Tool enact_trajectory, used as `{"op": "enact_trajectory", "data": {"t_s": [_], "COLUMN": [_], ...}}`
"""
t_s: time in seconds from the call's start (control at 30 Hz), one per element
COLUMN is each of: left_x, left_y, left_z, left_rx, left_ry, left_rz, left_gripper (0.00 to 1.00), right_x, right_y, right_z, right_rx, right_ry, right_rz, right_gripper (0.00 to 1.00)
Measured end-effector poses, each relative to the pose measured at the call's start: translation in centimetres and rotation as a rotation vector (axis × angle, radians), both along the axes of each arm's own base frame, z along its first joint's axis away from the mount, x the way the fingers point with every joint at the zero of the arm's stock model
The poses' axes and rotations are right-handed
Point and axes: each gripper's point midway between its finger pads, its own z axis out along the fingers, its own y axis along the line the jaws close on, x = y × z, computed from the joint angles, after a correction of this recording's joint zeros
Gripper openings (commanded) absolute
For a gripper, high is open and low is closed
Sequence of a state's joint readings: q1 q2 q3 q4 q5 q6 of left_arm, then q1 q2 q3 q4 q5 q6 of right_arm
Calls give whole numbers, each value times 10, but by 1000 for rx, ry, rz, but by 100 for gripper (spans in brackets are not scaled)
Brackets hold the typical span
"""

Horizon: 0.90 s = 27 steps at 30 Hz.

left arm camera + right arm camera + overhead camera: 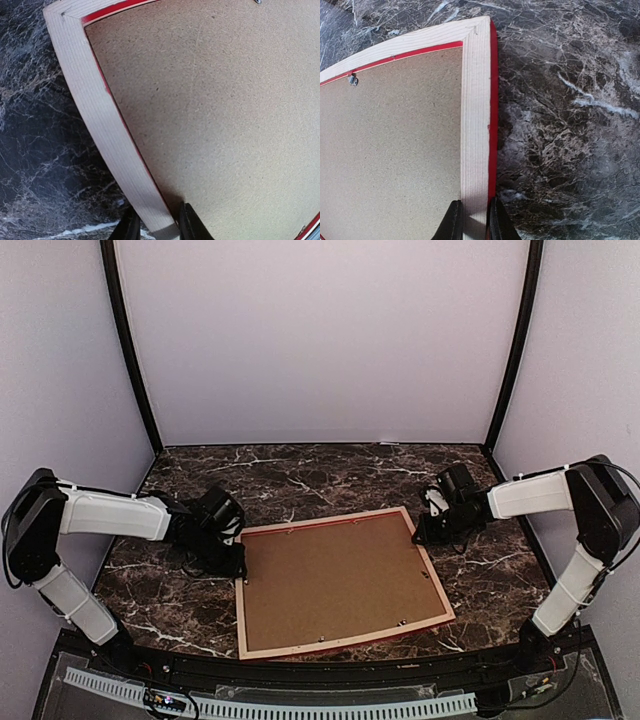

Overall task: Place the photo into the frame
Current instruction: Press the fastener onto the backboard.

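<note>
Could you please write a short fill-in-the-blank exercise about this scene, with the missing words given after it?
1. The frame lies face ___ on the marble table.
2. The board filling the frame's opening is ___ in colour.
3. The left end effector straddles the frame's ___ rail.
4. The right end effector clamps a rail whose outer side is painted ___.

Missing words: down; brown; left; red.
</note>
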<state>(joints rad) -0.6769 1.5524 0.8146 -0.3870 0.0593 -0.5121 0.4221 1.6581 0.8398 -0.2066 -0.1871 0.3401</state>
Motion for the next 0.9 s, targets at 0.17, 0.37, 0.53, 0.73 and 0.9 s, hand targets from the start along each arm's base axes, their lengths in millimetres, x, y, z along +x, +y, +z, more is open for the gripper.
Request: {"op": "enact_trajectory", "data": {"t_s": [0.17, 0.37, 0.53, 0.73, 0.9], "left_x": [-3, -13, -15, -16, -15], "left_y": [-1, -8, -9, -7, -5], "left_z": [0, 0, -1, -3, -2], "left_rx": [-4, -33, -43, -37, -34], "left_ry": [12, 51, 63, 69, 68], "left_rz": [-15, -42, -39, -21, 0], "left_gripper": [45, 52, 46, 38, 33], "right_x": [1, 1, 1, 1, 1], "right_y": [0, 1, 1, 1, 1], "right_z": [0, 0, 0, 0, 0], "right_rx": [-1, 0, 1, 2, 3], "right_ry": [-3, -2, -2, -3, -5], "right_rz": [4, 7, 7, 7, 7], "right_gripper": [0, 0, 0, 0, 0]}}
